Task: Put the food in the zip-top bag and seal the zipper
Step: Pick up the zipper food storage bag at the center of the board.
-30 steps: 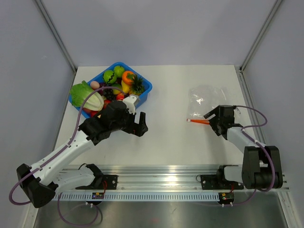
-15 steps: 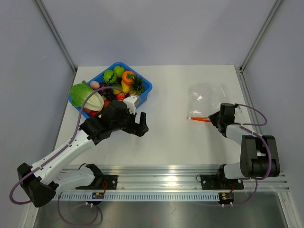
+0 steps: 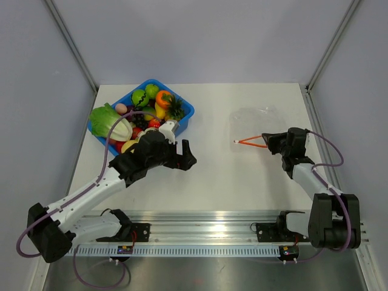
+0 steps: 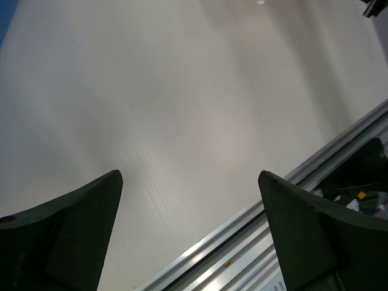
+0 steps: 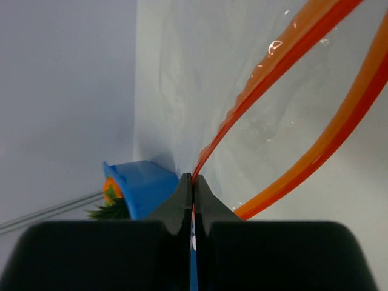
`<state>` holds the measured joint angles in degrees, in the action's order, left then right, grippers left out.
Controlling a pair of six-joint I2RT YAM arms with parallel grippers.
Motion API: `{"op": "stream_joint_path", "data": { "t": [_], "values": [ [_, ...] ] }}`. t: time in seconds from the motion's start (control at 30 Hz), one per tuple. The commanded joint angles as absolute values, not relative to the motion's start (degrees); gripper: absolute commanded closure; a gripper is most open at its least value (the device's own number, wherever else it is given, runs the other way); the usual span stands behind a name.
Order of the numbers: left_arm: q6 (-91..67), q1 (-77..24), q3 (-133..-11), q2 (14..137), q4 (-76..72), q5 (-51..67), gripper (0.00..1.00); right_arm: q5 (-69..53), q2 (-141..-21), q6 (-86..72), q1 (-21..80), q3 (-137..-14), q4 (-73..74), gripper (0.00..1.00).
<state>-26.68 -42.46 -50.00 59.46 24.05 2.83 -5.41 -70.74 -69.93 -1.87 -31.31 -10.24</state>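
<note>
Landmark: blue bin (image 3: 187, 109).

- The food (image 3: 140, 97) lay heaped inside the blue bin. None of it had been lifted out, and none showed in the bag.
- The left gripper (image 3: 187, 155) hung just beside the bin's near right corner, over bare table (image 3: 212, 182). In the left wrist view the left gripper (image 4: 191, 236) had its fingers spread wide, with nothing between them. From this gripper the food lay back and to the left, close by.
- The zip-top bag (image 3: 254, 121), its zipper edge held up off the table by the right gripper, lay well apart from the bin on its right side and about level with it.
- The zipper (image 3: 250, 142) ran along the bag's near edge. Its long axis pointed roughly toward and away from the bin, and its free tip was the end nearer the bin.
- The right gripper (image 3: 268, 142) sat at the zipper's end farther from the bin. In the right wrist view the fingers of the right gripper (image 5: 193, 182) were pressed together, pinching one red-orange strip of the zipper (image 5: 273, 66). The second strip parted from it, so the mouth stood partly open.
- How wide the mouth gaped could not be judged from above; it looked like a narrow wedge.

Judgement: the left arm was the nearer one to the food. The carry would run rightward from the bin into a mouth facing the near side.
</note>
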Motion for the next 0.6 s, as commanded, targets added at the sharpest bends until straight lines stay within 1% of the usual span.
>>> {"op": "stream_joint_path", "data": {
  "t": [0.0, 0.17, 0.33, 0.4, 0.57],
  "values": [
    [-35.7, -43.2, -48.9, 64.5, 8.6, 9.6, 0.04, -9.8, -67.0, -80.9, -1.8, -33.8, -10.3, 1.00],
    [-42.1, -46.7, -51.3, 74.0, 0.4, 11.2, 0.06, -9.1, -63.5, -85.2, -0.3, -37.0, -7.5, 1.00],
    [-43.6, -48.7, -57.0, 81.7, 0.4, 11.1, 0.04, -11.2, -63.9, -83.8, 1.4, -39.1, -6.9, 1.00],
    [-44.0, -48.7, -58.5, 84.6, -2.4, 12.0, 0.04, -12.6, -64.0, -82.8, 1.8, -39.3, -7.0, 1.00],
    [-43.2, -48.7, -62.0, 89.0, -2.3, 12.7, 0.06, -14.7, -63.1, -81.7, 2.0, -38.6, -6.3, 1.00]
  ]
}}
